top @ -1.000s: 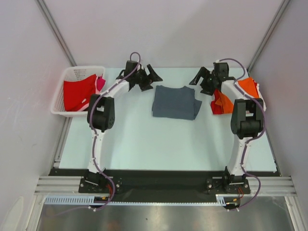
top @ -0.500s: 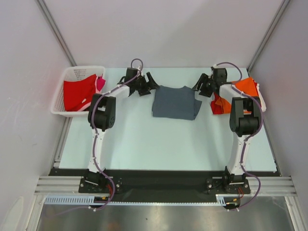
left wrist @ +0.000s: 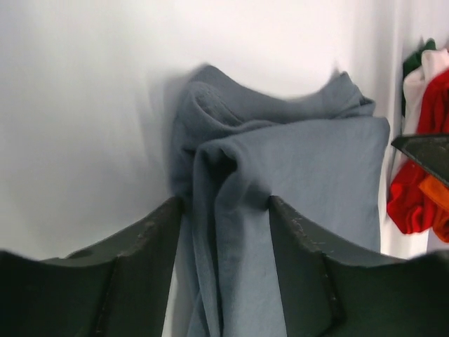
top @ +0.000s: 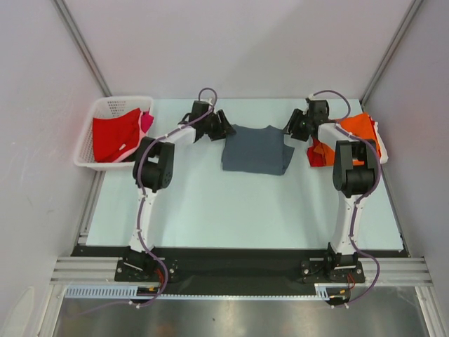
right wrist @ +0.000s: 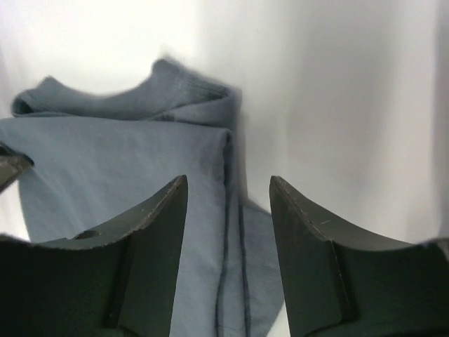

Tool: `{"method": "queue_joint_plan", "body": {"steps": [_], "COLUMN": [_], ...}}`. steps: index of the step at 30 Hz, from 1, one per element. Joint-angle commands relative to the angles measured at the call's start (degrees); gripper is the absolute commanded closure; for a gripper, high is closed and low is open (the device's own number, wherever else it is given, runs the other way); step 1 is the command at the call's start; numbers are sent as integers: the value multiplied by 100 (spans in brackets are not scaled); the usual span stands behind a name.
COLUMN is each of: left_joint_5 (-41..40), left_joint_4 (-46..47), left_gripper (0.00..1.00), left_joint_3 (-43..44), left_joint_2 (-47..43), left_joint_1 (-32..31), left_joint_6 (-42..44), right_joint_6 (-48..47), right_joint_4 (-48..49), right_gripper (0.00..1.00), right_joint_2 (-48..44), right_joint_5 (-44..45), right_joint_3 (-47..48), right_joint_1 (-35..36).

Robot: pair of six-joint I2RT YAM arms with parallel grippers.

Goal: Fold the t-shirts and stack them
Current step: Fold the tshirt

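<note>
Showing a blue-green counter (top: 231, 203) from above, with a dark grey t-shirt (top: 256, 149) lying partly folded near its far middle, neck toward the back wall. The left fingers (left wrist: 140, 246) stand half apart astride the shirt's bunched left edge. Cloth fills the gap between them but looks loose rather than squeezed, so they do not seem to hold it yet. The right fingers (right wrist: 309, 246) are likewise half apart over the shirt's right folded edge, with bare counter showing between that edge and one finger, so nothing is gripped there. A white basket (top: 85, 137) at far left holds a red shirt (top: 112, 137) and a sliver of a pink shirt (top: 146, 121). An orange shirt (top: 359, 125) and more red cloth (top: 319, 153) are heaped at far right. The grey shirt is likely light, limp and quick to sag, and its stacked layers could slide apart. The best hold is probably at the two far corners, pinching every layer of each folded edge together. Compared with a second ago, both sets of fingers have moved down to the shirt's far corners and have narrowed from wide open. The shirt itself lies where it did.
</note>
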Motion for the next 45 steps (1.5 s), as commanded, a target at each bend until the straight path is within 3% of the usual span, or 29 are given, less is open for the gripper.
{"method": "queue_joint_plan", "body": {"steps": [1,2,5,12,21,25,29,43,45], "left_joint_5": [-237,-246,-211,-220,150,176,421,422,440], "left_joint_4": [27,44,245,370,660,616,572,150,133], "left_gripper": [48,59,77,98,100,100,100,100,100], "left_joint_3": [292,283,134,-349,-973,-1149,-1062,-859,-842], "left_joint_2": [185,195,151,-174,-622,-798,-746,-649,-631], "left_joint_1": [-42,-42,-50,-24,151,266,275,283,283], "left_joint_6": [-196,-240,-319,-171,-3,85,216,437,463], "right_joint_6": [-160,-213,-484,-538,-1187,-1382,-1190,-969,-952], "right_joint_4": [266,205,-278,-630,-1517,-2018,-2948,-3241,-3267], "right_gripper": [45,45,45,40,44,45,46,46,53], "right_joint_2": [-388,-484,-616,-1195,-951,-364,181,762,842], "right_joint_5": [241,424,889,1497,3289,4736,5653,6349,6402], "right_joint_3": [-183,-149,-17,-534,9,614,1387,1231,1257], "right_joint_1": [67,93,172,242,725,1130,1332,1218,1183]}}
